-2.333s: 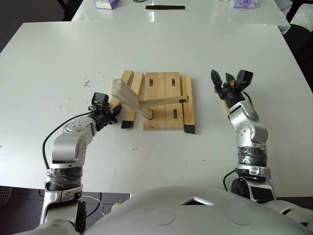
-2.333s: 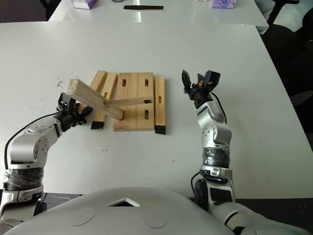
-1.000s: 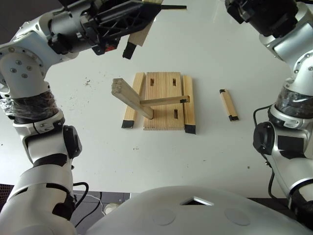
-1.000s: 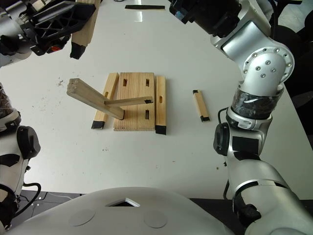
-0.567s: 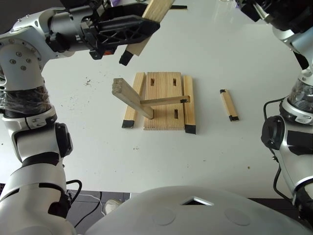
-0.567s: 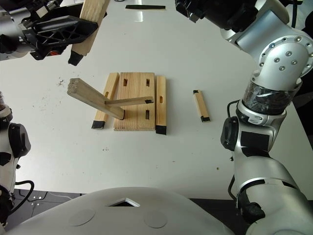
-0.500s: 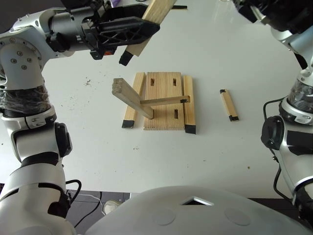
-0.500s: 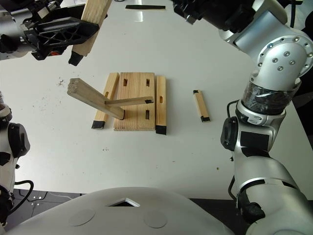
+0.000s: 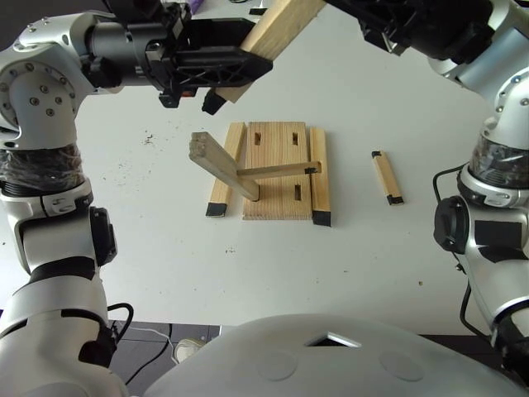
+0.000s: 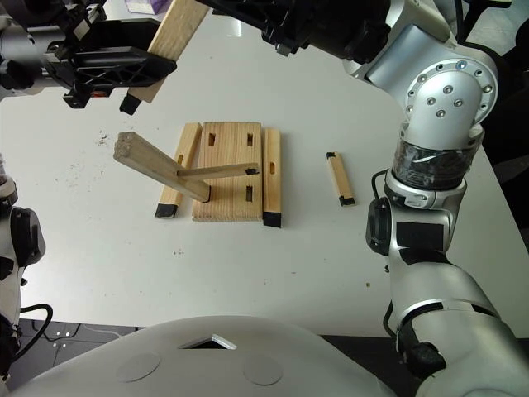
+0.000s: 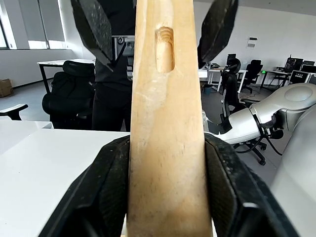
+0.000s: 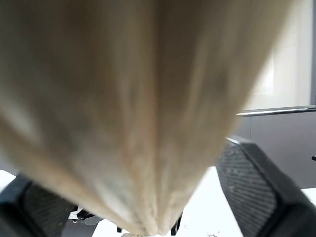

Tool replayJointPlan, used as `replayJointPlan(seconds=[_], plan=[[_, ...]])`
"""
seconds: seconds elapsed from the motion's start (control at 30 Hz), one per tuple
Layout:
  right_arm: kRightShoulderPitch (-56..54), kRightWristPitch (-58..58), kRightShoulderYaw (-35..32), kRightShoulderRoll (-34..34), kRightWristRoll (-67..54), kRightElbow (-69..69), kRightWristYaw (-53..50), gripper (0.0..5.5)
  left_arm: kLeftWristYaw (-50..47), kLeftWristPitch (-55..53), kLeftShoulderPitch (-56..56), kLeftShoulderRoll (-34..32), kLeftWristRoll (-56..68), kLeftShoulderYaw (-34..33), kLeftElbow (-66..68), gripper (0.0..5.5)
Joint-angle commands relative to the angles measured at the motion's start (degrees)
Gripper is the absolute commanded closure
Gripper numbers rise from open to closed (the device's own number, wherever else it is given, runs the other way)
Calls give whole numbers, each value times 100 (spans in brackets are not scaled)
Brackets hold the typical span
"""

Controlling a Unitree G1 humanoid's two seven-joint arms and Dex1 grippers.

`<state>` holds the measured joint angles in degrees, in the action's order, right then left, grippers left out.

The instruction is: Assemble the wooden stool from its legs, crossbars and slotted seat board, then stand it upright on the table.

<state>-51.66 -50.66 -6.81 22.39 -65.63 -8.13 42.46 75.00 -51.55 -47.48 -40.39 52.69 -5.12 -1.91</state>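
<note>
The held leg (image 9: 277,33) is in the air, well above the table (image 9: 99,215), slanting with its black-capped end down. The left gripper (image 9: 244,66) is clamped on its lower part, pads pressed to both sides. The right gripper (image 11: 157,49) straddles the upper end beside the slot cut there, its fingers (image 11: 94,29) spread. They look clear of the wood, though the right wrist view is too close to be sure.

Below, the seat board (image 9: 273,203) lies flat. A tilted leg (image 9: 216,159) is plugged into 1 of its slots, and a crossbar (image 9: 277,171) is joined to that leg. The left spare leg (image 9: 219,197) lies against the board's left edge and the right spare leg (image 9: 319,178) along its right edge. A short crossbar (image 9: 386,176) lies apart to the right.

2.3 s ago both arms were low at the table and 2 legs lay left of the board. The left arm has since lifted 1 of them. In the last 0.5 s the right gripper has swung in to the raised end. I judge this a 2-handed regrasp before the leg goes into a slot. Only 1 leg is seated, so the stool is far from done.

No label or writing can be read on any piece.
</note>
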Motion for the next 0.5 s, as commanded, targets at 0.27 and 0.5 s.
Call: replayJointPlan(seconds=[0.27,0.5], plan=[[-113,98,-255,142,45,-41,115,327,168,166,123,-169,-195,51,49,350],[10,127,-225,175,166,-145,226,349,234,267,110,-155,-293,107,96,350]])
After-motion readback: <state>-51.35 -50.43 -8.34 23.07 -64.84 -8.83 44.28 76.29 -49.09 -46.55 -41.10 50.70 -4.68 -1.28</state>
